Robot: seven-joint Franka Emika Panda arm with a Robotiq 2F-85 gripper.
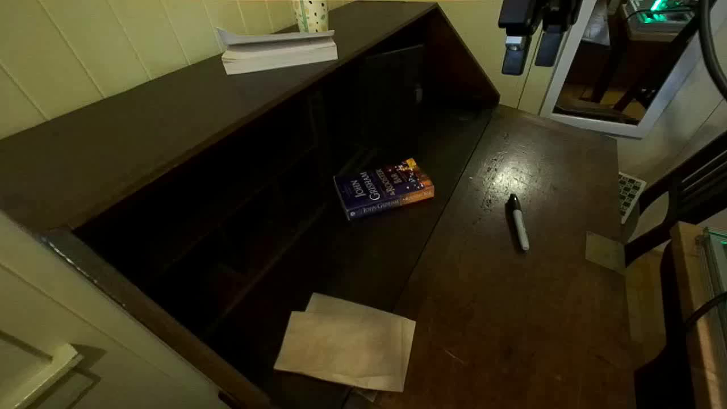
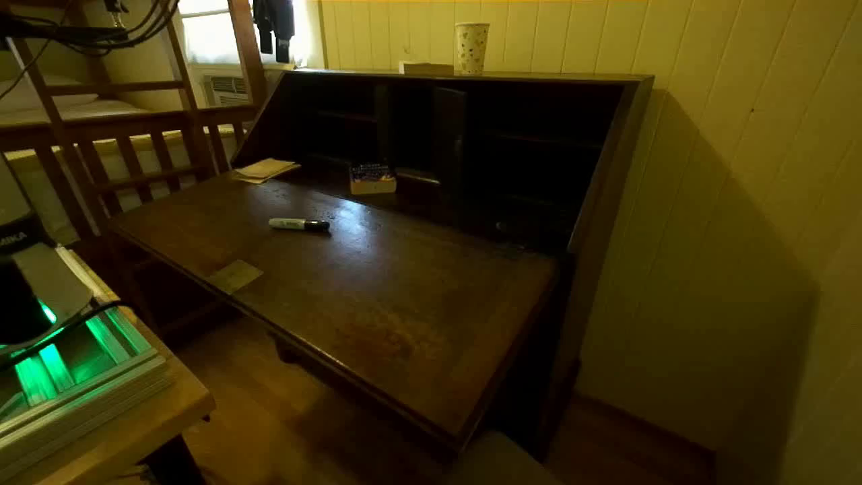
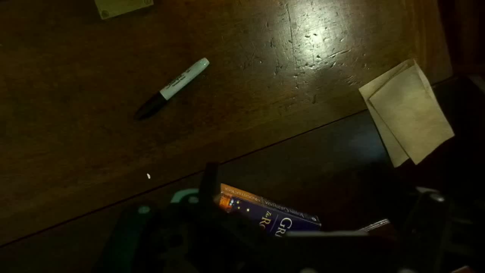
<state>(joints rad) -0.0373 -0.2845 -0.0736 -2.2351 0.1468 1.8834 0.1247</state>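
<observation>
- The tool (image 1: 531, 62) hangs above the surface (image 1: 511, 318), its two fingers spread wide, with pale panelled wall (image 2: 727, 202) showing through the gap in an exterior view.
- In the wrist view the fingers come in from the bottom edge, very dark, and the John Grisham paperback (image 3: 261, 212) appears between them, partly hidden.
- That paperback lies flat, cover up, on the inner part of the surface, behind the long seam (image 1: 435, 224) and before the shadowed cubbyholes.
- The Sharpie marker (image 1: 518, 224), white with a black cap, lies on its side on the outer leaf, apart from the paperback.
- Overlapping tan papers (image 1: 346, 352) lie across the seam.
- A yellowish plate (image 1: 605, 251) sits at the outer edge of the leaf.
- On the top shelf (image 1: 170, 108), a white-paged book (image 1: 278, 59) rests beside an upright dotted cup (image 2: 471, 48).
- A small cabinet door (image 2: 450, 135) stands ajar among the cubbyholes.
- A wooden bed frame (image 2: 135, 122) stands beyond, in an exterior view.
</observation>
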